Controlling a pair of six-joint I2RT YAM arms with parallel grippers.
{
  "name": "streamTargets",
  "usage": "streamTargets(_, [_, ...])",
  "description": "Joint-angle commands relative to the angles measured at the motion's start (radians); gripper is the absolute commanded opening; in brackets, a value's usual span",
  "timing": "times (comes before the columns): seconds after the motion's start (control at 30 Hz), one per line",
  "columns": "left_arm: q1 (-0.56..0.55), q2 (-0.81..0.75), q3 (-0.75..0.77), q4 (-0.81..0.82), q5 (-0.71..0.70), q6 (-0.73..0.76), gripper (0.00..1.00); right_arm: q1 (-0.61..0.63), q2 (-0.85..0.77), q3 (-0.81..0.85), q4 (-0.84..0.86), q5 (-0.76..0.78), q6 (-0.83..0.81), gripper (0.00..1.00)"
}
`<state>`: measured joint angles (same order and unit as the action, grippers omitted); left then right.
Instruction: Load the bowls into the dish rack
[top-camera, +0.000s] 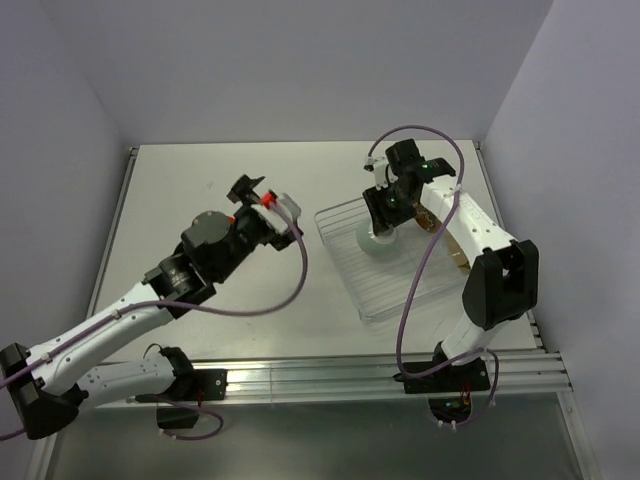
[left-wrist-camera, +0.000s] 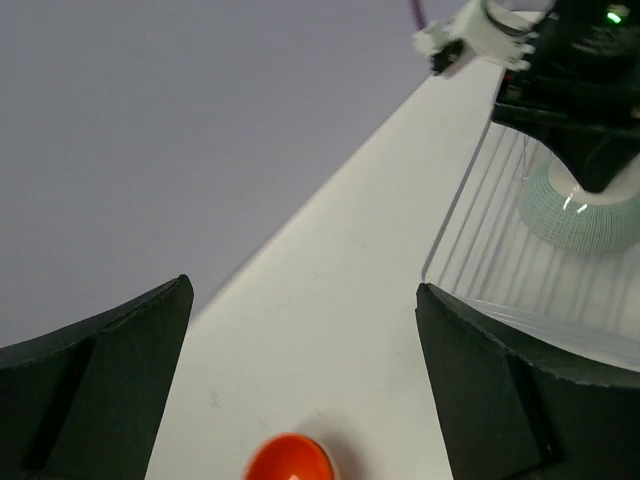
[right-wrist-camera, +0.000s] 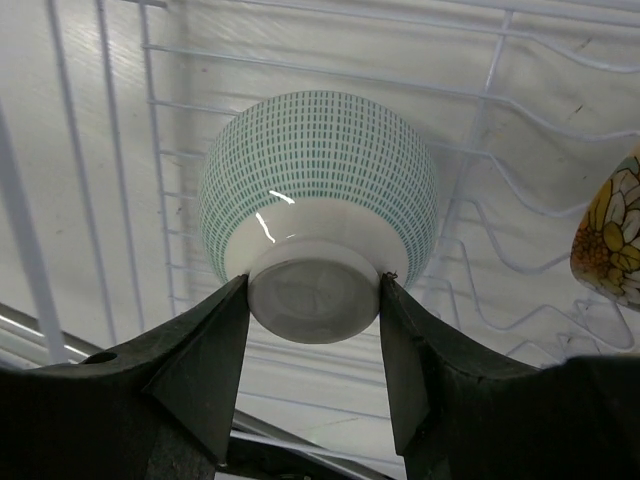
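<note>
A pale mint green bowl (right-wrist-camera: 318, 190) with a dashed pattern lies upside down in the clear dish rack (top-camera: 400, 292). My right gripper (right-wrist-camera: 313, 300) is shut on its white foot ring, one finger on each side. From above, that gripper (top-camera: 385, 225) sits over the bowl (top-camera: 376, 242) near the rack's back left. My left gripper (left-wrist-camera: 300, 380) is open over the bare table to the left of the rack (left-wrist-camera: 500, 260). An orange-red bowl (left-wrist-camera: 288, 460) lies low between its fingers, untouched. From above, the left gripper (top-camera: 262, 196) is at mid-table.
A yellow flower-patterned dish (right-wrist-camera: 610, 235) stands in the rack's wire ribs (right-wrist-camera: 120, 120), to the right of the mint bowl. Grey walls close in the table on the left, back and right. A purple cable loops from each arm.
</note>
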<state>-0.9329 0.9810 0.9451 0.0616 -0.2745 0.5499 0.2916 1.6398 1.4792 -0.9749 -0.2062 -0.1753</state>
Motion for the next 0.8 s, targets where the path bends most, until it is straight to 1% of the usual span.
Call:
streamTargets(0.0, [0.117, 0.048, 0.144, -0.232, -0.005, -0.388, 0.99, -0.008, 0.009, -0.017, 0.097, 0.059, -0.010, 0.00])
streamTargets(0.03, [0.146, 0.076, 0.168, -0.268, 0.015, -0.489, 0.99, -0.006, 0.026, -0.017, 0.105, 0.065, -0.010, 0.00])
streamTargets(0.07, [0.199, 0.088, 0.205, -0.334, 0.053, -0.533, 0.99, -0.006, 0.034, -0.014, 0.119, 0.067, -0.003, 0.00])
streamTargets(0.13, [0.245, 0.110, 0.227, -0.374, 0.078, -0.652, 0.99, -0.006, 0.058, -0.004, 0.131, 0.071, 0.007, 0.00])
streamTargets(0.17, [0.265, 0.111, 0.228, -0.382, 0.092, -0.675, 0.99, -0.008, 0.066, -0.002, 0.136, 0.073, 0.014, 0.00])
streamTargets(0.23, [0.331, 0.107, 0.221, -0.387, 0.127, -0.703, 0.99, -0.006, 0.078, -0.002, 0.165, 0.079, 0.022, 0.00])
streamTargets(0.37, [0.358, 0.102, 0.210, -0.379, 0.115, -0.702, 1.00, -0.005, 0.094, -0.010, 0.191, 0.097, 0.028, 0.00])
streamTargets(0.57, [0.420, 0.140, 0.231, -0.419, 0.138, -0.728, 1.00, 0.003, 0.129, -0.010, 0.202, 0.158, 0.022, 0.00])
streamTargets(0.77, [0.450, 0.166, 0.244, -0.439, 0.161, -0.754, 0.99, 0.011, 0.143, -0.013, 0.211, 0.192, 0.026, 0.00])
